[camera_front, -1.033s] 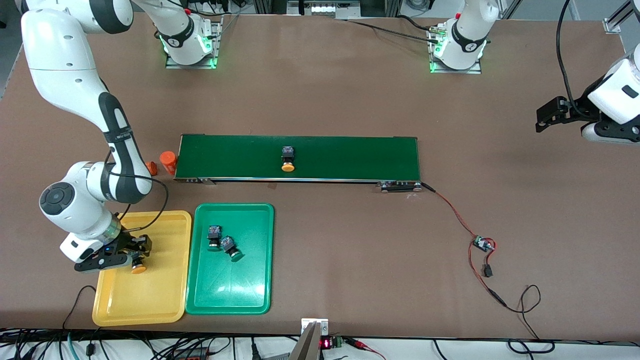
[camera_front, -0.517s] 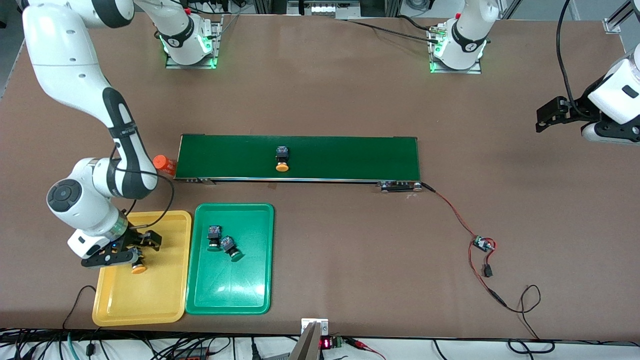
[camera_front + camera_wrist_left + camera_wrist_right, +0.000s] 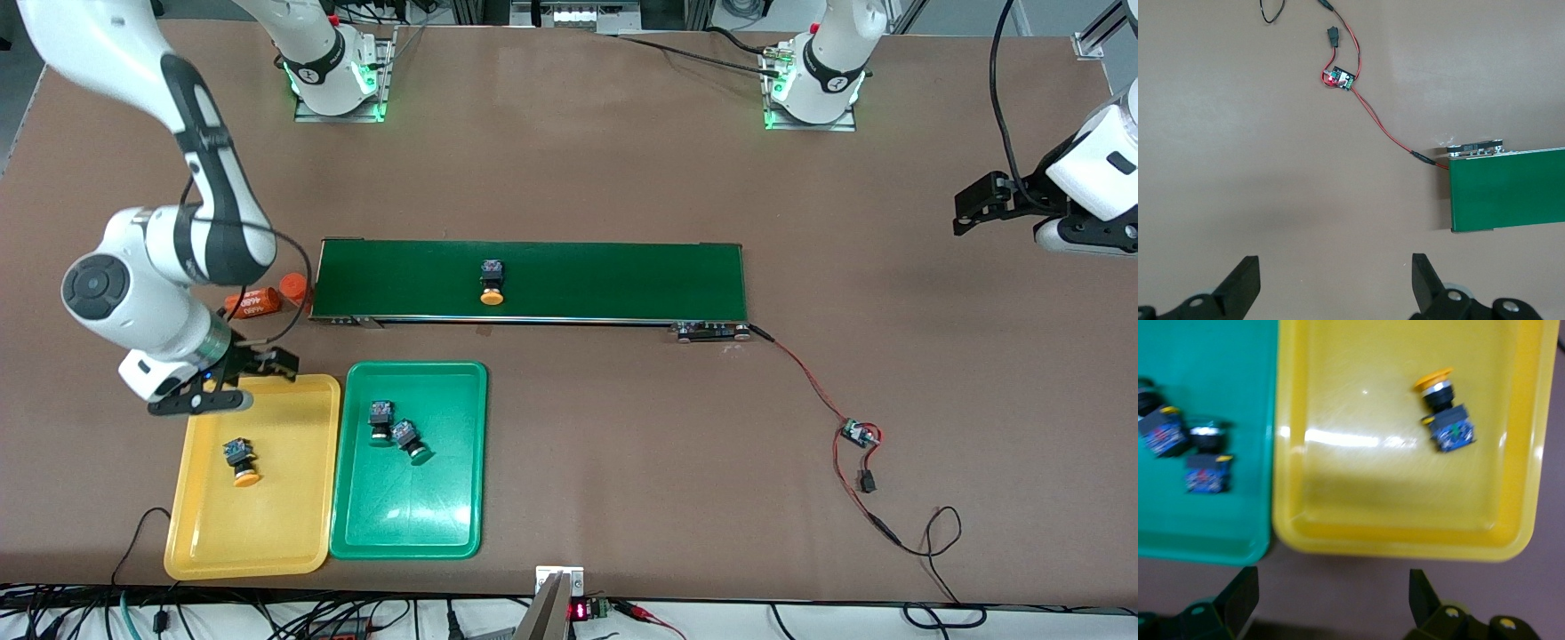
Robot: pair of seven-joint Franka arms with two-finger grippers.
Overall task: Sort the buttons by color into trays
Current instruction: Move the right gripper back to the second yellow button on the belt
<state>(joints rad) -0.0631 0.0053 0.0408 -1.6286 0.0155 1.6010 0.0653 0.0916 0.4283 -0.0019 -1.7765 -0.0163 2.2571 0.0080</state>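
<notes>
The right gripper (image 3: 238, 382) hung over the rim of the yellow tray (image 3: 293, 533) that lies farthest from the front camera, its fingers (image 3: 1238, 597) spread wide with nothing between them. In that tray lay one yellow button (image 3: 240, 462) on its side, cap pointing toward six o'clock as the front camera saw it, well clear of the tray's walls. Just beside the yellow tray, toward the left arm's end of the table, sat the green tray (image 3: 444, 524), and in it the two green buttons (image 3: 396, 429) lay touching each other in the half farther from the front camera. The second yellow button (image 3: 491, 283) rested on the dark green belt (image 3: 622, 280), roughly at twelve o'clock from the green tray and farther from the front camera than both trays. Two orange cylinders (image 3: 267, 298) lay at the belt's end nearest the right arm. A small circuit board (image 3: 859, 434) on red wires sat on the table (image 3: 622, 444) toward the left arm's end. The left arm waited there; its gripper (image 3: 1335, 283) stood open and empty over bare table, by that end of the belt.
</notes>
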